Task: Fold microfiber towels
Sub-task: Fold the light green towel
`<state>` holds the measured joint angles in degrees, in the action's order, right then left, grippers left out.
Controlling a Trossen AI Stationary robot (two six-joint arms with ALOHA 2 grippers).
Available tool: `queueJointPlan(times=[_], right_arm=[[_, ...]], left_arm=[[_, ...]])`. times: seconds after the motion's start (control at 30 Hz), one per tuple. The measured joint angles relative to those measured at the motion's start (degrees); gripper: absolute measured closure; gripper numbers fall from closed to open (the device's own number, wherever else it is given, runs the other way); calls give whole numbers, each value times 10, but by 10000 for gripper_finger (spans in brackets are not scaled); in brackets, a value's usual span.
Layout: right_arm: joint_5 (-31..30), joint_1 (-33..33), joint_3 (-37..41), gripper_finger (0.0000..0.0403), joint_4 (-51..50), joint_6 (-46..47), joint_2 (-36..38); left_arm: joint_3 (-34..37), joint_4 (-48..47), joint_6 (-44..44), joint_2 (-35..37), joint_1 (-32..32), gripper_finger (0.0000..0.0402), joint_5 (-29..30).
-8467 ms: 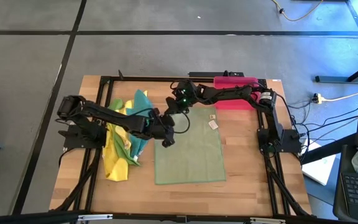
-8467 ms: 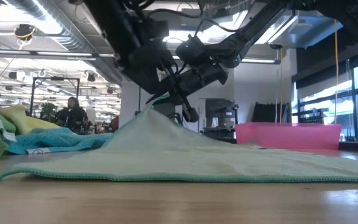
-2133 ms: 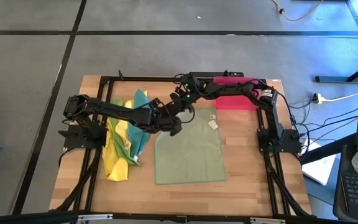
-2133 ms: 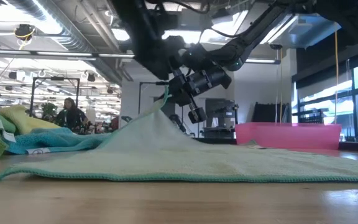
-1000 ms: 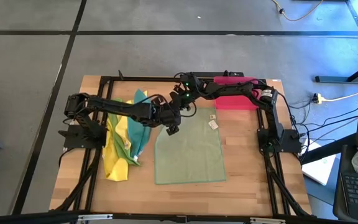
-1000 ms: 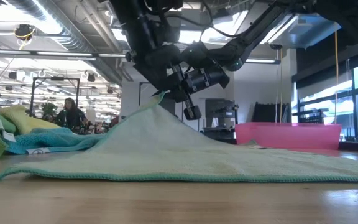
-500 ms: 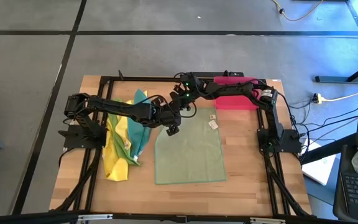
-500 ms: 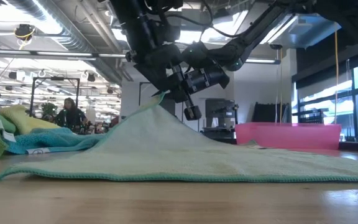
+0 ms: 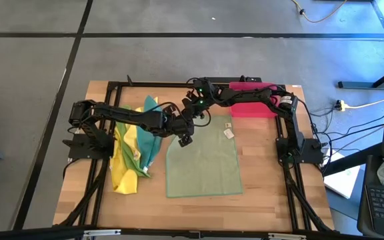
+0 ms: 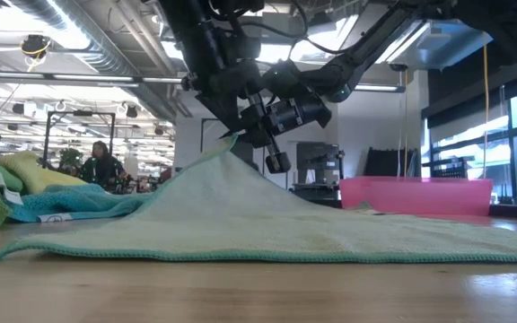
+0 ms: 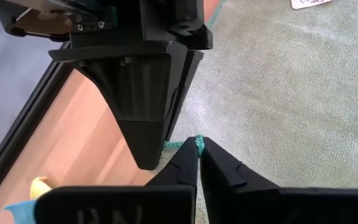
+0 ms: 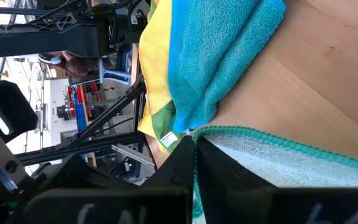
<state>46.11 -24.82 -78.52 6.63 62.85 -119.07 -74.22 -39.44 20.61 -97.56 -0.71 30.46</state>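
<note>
Towel [image 9: 203, 162], pale olive green with a teal hem, lies flat on the wooden surface [image 9: 265, 200], one far corner tented up. Left claw [image 11: 197, 144] and right claw [image 12: 195, 140] both pinch that raised corner, side by side.

Grey floor [image 9: 32, 60], wooden table [image 9: 265, 180], bright ceiling lights [image 10: 88, 40].

There are five microfiber towels in all: one large pale olive green towel [image 9: 204, 160] spread flat under both tools, one teal towel [image 9: 151, 128], one bright green towel [image 9: 127, 112] and two yellow towels [image 9: 124, 168] heaped together beside the left arm. There is one pink-red tray [image 9: 252, 107] behind the right arm. Two arms work here, with one left gripper [image 9: 185, 139] and one right gripper [image 9: 187, 115].
</note>
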Motion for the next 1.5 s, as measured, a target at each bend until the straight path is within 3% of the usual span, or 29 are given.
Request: queueJointPlan(times=[0.23,0.37,0.73,0.9,1.23,1.5], right_arm=[[0,0,0,389,0,-4,0],[9,0,0,380,1,-54,0],[40,0,0,270,4,-105,0],[79,-5,0,238,4,-142,0],[215,-19,0,234,-41,-316,0],[215,-17,-12,234,-66,-412,0]], left_arm=[[0,-3,3,0,6,401,-3],[0,-15,3,0,17,401,-6],[0,-87,32,0,41,401,-7],[0,-96,32,0,42,401,-7],[0,-114,32,0,43,401,-9],[0,-146,33,14,49,401,-10]])
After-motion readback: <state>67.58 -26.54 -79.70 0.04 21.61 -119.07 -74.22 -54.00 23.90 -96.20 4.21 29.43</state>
